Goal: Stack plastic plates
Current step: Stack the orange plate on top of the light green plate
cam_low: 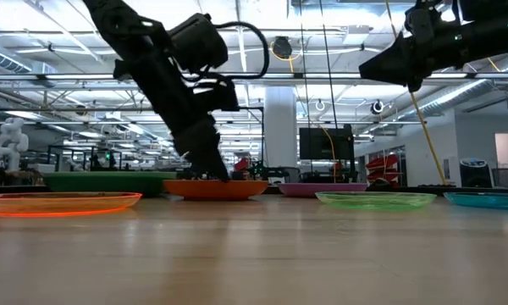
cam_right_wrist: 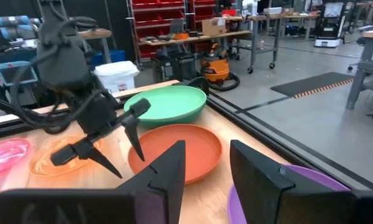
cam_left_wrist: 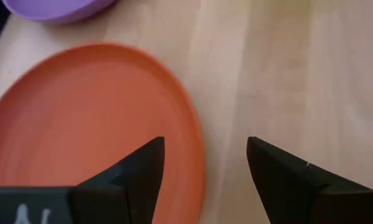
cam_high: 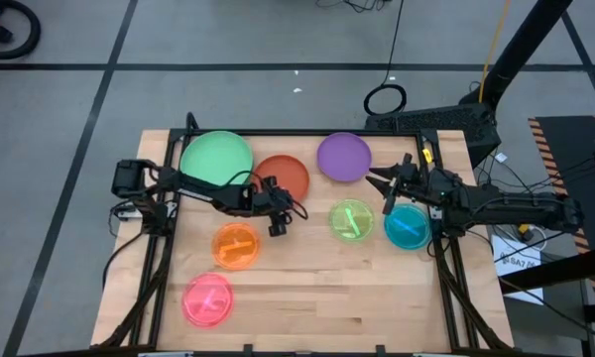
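Reaching for the red-orange plate, stacking barely begun

Spread wide and holding nothing, the left gripper is seen at the near rim of the red-orange plate, a smooth, opaque, shallow disc; the rim sits just by one finger. To its left lies the light green plate. A fresh grasp on a rim seems called for next. Farther right, the right gripper hovers part-open and empty beside the purple plate, above the glossy translucent teal plate.

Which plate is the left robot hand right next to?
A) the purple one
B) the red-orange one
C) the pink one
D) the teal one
B: the left gripper hangs open at the edge of the red-orange plate, and the left wrist view shows that plate's rim between its fingers.
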Motion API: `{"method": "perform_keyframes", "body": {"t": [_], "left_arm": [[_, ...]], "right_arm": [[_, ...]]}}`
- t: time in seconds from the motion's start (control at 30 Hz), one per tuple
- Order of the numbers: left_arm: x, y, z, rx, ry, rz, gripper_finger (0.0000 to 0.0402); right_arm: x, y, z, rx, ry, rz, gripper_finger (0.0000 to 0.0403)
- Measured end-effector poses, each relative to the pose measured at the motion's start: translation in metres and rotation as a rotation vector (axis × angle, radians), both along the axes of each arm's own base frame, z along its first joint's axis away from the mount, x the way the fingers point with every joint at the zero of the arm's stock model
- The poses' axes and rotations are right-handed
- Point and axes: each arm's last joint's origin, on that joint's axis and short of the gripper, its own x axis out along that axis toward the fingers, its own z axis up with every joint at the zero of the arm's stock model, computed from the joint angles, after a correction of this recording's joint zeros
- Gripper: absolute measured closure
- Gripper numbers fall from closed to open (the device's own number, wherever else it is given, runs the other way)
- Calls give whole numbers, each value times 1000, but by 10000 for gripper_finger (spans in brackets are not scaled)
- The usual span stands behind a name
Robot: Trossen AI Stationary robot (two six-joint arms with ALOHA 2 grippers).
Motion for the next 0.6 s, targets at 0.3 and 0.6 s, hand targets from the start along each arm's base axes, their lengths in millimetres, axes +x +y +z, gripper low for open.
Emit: {"method": "perform_keyframes", "body": {"t": [0.3,0.6], "left_arm": [[2,8,-5,13,1,18,167],[3,9,-12,1,18,16,167]], "right_arm": [[-1,-1,-1,-4,8,-22,284],[-1,-1,-1,-4,13,-25,284]]}}
